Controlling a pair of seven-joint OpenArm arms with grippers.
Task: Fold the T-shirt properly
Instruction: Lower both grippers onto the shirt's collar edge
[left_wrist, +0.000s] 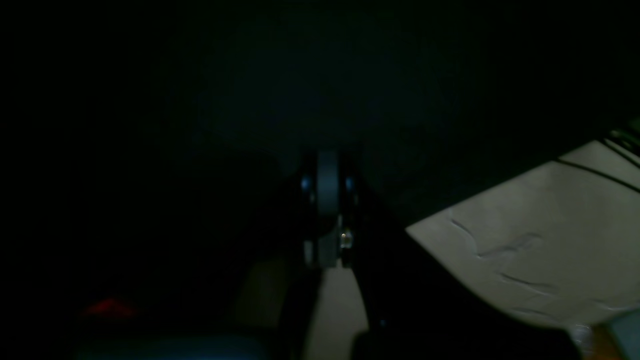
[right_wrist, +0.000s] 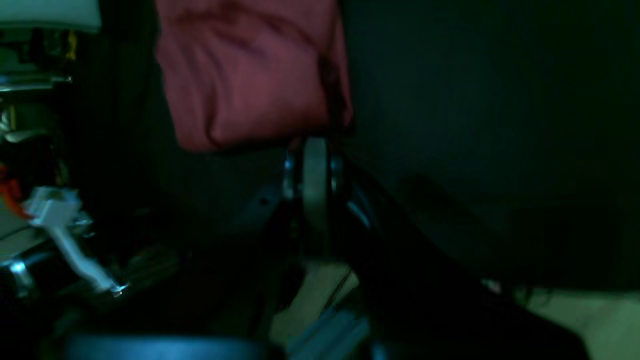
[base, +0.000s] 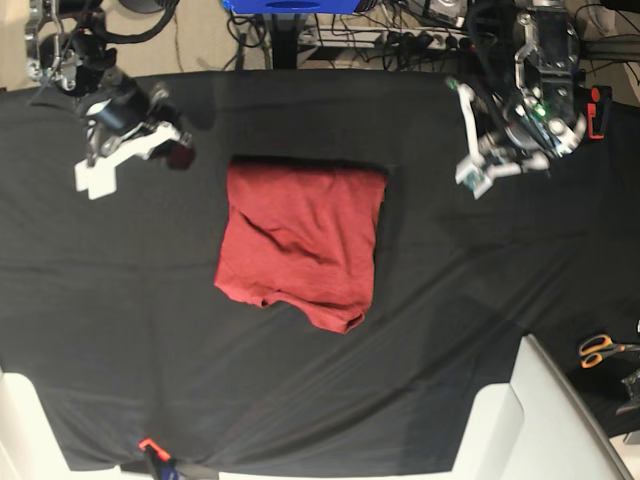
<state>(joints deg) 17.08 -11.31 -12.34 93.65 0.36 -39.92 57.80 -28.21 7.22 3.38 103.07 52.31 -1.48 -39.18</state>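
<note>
The brick-red T-shirt (base: 300, 245) lies folded into a rough rectangle in the middle of the black cloth (base: 470, 300), with a rumpled lower edge. In the right wrist view the shirt (right_wrist: 250, 75) shows just beyond the fingertips. My right gripper (base: 95, 180) hovers to the shirt's upper left, apart from it; its jaws look shut and empty in the right wrist view (right_wrist: 315, 170). My left gripper (base: 473, 180) hovers to the shirt's upper right, also apart from it. In the dark left wrist view (left_wrist: 327, 190) its jaws look shut and empty.
Orange-handled scissors (base: 600, 348) lie at the right edge. A white surface (base: 545, 420) juts in at the bottom right and the beige table shows in the left wrist view (left_wrist: 540, 240). Cables and a power strip (base: 400, 40) run along the far edge.
</note>
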